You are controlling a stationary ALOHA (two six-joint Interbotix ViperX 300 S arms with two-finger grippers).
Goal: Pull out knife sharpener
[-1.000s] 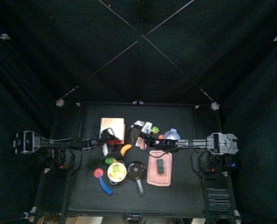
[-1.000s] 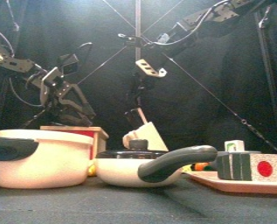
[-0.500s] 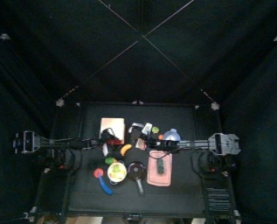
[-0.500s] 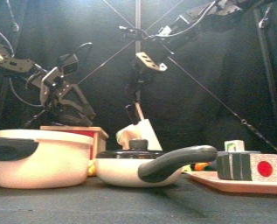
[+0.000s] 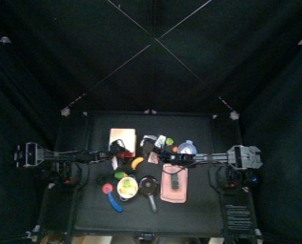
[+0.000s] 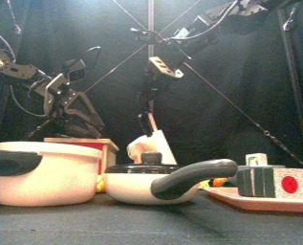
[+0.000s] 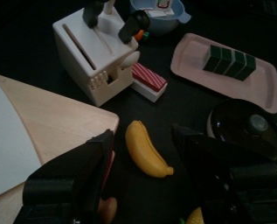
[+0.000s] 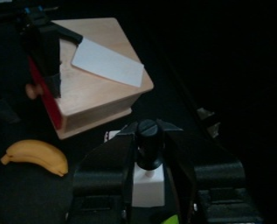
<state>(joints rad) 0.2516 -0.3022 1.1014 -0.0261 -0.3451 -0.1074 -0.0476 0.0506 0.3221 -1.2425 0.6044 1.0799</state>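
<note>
The knife sharpener (image 8: 147,184), a black handle standing in the pale knife block, sits between the jaws of my right gripper (image 8: 150,150), which is shut on it. In the front view the knife sharpener (image 6: 165,67) is right at the top of the cream knife block (image 6: 154,148). From the right wrist the tan box with a red edge (image 8: 92,80) lies far below. My left gripper (image 7: 143,144) hovers open over a banana (image 7: 148,150) beside the knife block (image 7: 97,63), holding nothing.
A tan box stands by the left gripper. A pink tray (image 7: 255,87) holds a dark green block (image 7: 231,61). A cream pot (image 6: 45,174) and a black pan (image 6: 161,180) stand at the table's front. A blue bowl (image 5: 185,146) sits at the back.
The right gripper moved a little without rising, and is still moving. The left arm has not moved.
</note>
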